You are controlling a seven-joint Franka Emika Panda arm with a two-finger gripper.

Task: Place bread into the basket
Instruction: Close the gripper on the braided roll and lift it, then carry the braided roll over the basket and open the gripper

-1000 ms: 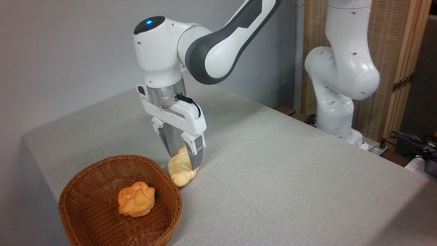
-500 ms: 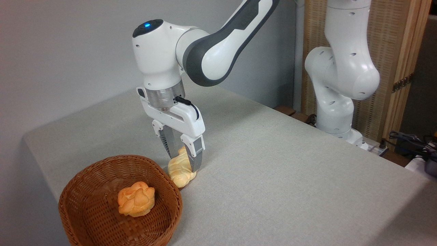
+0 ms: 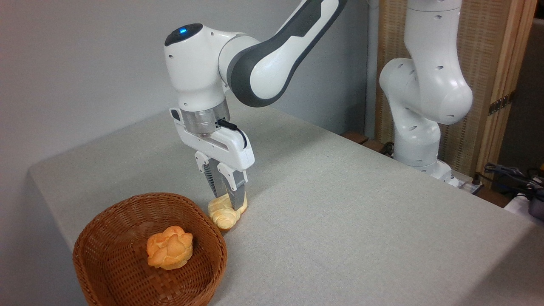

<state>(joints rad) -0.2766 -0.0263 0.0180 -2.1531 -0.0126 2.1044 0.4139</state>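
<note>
Now closing narrow fingers [image 3: 225, 203] on the croissant [image 3: 224, 214] beside the basket [image 3: 127, 263], readying the lift toward the bun [image 3: 169, 253].

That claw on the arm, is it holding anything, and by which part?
Not yet. The tool is closing on the croissant, around its upper end; the croissant rests on the table beside the basket.
</note>
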